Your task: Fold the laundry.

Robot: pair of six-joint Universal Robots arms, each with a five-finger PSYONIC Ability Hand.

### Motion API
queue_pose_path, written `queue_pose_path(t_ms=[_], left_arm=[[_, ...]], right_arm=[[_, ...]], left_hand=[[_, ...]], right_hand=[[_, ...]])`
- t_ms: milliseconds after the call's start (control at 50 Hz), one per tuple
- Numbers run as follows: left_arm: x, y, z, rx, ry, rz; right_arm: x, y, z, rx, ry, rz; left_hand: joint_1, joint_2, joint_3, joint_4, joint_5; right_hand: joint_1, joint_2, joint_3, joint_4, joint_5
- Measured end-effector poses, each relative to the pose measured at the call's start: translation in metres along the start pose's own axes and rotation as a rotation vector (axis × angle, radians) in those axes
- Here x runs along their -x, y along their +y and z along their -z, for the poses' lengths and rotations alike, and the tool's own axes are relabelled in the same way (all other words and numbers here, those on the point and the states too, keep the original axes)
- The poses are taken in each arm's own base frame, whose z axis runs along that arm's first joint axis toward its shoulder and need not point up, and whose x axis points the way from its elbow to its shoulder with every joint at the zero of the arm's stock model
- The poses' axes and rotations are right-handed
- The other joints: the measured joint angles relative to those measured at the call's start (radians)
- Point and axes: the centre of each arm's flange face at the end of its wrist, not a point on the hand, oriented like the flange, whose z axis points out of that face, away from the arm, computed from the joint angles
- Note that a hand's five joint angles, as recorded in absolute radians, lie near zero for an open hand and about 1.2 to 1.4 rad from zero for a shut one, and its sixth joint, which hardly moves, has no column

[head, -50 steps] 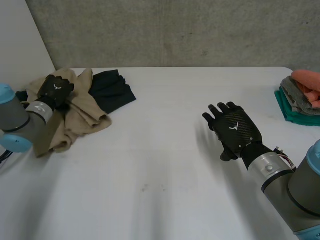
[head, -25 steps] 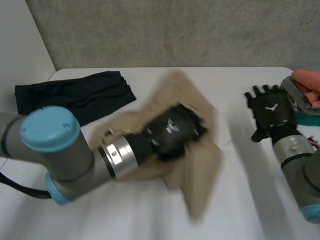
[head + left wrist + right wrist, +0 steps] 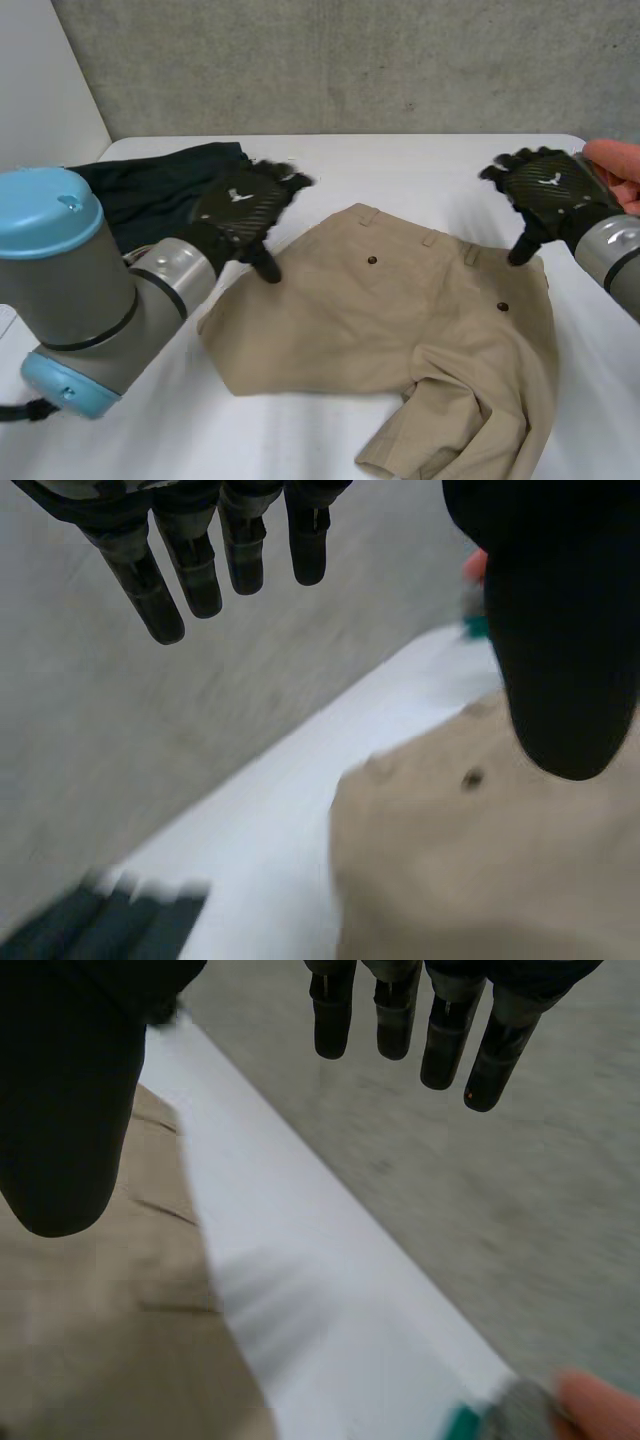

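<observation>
Left robot hand (image 3: 240, 205): we see it spread wide at the left edge of the tan shorts (image 3: 400, 320). Its fingers (image 3: 200, 575) are straight and fanned toward the grey wall (image 3: 350, 60), and its thumb (image 3: 560, 660) points down over the cloth. It grips nothing, and we cannot tell whether the thumb tip touches the fabric.
Right robot hand (image 3: 550, 188): we find it splayed the same way at the right end of the waistband (image 3: 440, 238). Its fingers (image 3: 400, 1015) are straight and its thumb (image 3: 65, 1130) hangs over the tan cloth. Nothing is held, and we cannot judge contact with the cloth.
Desk (image 3: 400, 165): white, and it carries all the laundry.
Shorts, place: we see them laid out in the middle of the desk, between the two hands.
Shorts, direction: the waistband faces the wall and the legs point back toward the robot. We read the long axis as running from the far waistband to the near hems.
Shorts, lie: the left leg is flat; the right leg is bunched and folded over itself at the near right.
Black garment (image 3: 150, 195): it is spread at the far left of the desk, beside and behind the left hand. We see it apart from the shorts.
Folded stack (image 3: 615, 165): at the desk's right edge, just beyond the right hand, with an orange piece on top. The wrist views show grey and teal layers with it.
Buttons (image 3: 372, 260): we count two dark ones on the shorts below the waistband, one toward each side.
</observation>
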Motion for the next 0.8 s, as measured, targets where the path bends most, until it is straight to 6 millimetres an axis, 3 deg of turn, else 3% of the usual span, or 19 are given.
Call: queue_pose_path(t_ms=[120,280,500,580,620,640,660,700,740,780,800], left_arm=[[0.023,0.021,0.014,0.200,-0.196,0.043],[0.041,0.044,0.021,0.318,-0.275,0.072],[0.039,0.065,0.016,0.366,-0.257,0.169],[0.036,0.069,0.013,0.376,-0.226,0.191],[0.035,0.069,0.011,0.376,-0.213,0.196],[0.035,0.069,0.011,0.376,-0.213,0.196],[0.035,0.069,0.009,0.373,-0.206,0.198],[0.035,0.069,0.007,0.370,-0.203,0.199],[0.035,0.069,0.003,0.366,-0.201,0.198],[0.036,0.070,0.001,0.365,-0.200,0.196],[0.036,0.070,0.000,0.364,-0.199,0.196]], right_arm=[[0.006,-0.005,-0.009,0.076,-0.183,-0.032],[0.005,0.006,-0.014,0.171,-0.209,0.125],[0.007,0.025,-0.005,0.250,-0.202,0.274],[0.003,0.032,-0.002,0.266,-0.210,0.341],[0.001,0.036,-0.001,0.276,-0.221,0.388],[0.001,0.036,-0.001,0.276,-0.221,0.388],[0.000,0.040,0.000,0.287,-0.237,0.424],[0.000,0.044,0.001,0.298,-0.250,0.441],[0.001,0.050,0.002,0.319,-0.270,0.456],[0.001,0.053,0.003,0.329,-0.278,0.456],[0.000,0.056,0.004,0.339,-0.284,0.453]], left_hand=[[0.000,0.000,0.000,0.000,0.000],[0.000,0.000,0.000,0.000,0.000],[0.021,0.020,0.016,0.019,0.017],[0.130,0.116,0.103,0.116,0.109],[0.340,0.310,0.300,0.312,0.304],[0.340,0.310,0.300,0.312,0.304],[0.513,0.484,0.460,0.472,0.461],[0.583,0.539,0.528,0.540,0.528],[0.860,0.827,0.814,0.829,0.815],[0.860,0.827,0.814,0.829,0.815],[0.943,0.959,0.943,0.961,0.933]], right_hand=[[0.000,0.000,0.000,0.000,0.000],[0.000,0.000,0.000,0.000,0.000],[0.000,0.000,0.000,0.000,0.000],[0.000,0.000,0.000,0.000,0.000],[0.000,0.000,0.000,0.000,0.000],[0.000,0.000,0.000,0.000,0.000],[0.000,0.000,0.000,0.000,0.000],[0.000,0.000,0.000,0.000,0.000],[0.000,0.000,0.000,0.000,0.000],[0.000,0.000,0.000,0.000,0.000],[0.000,0.000,0.000,0.000,0.000]])
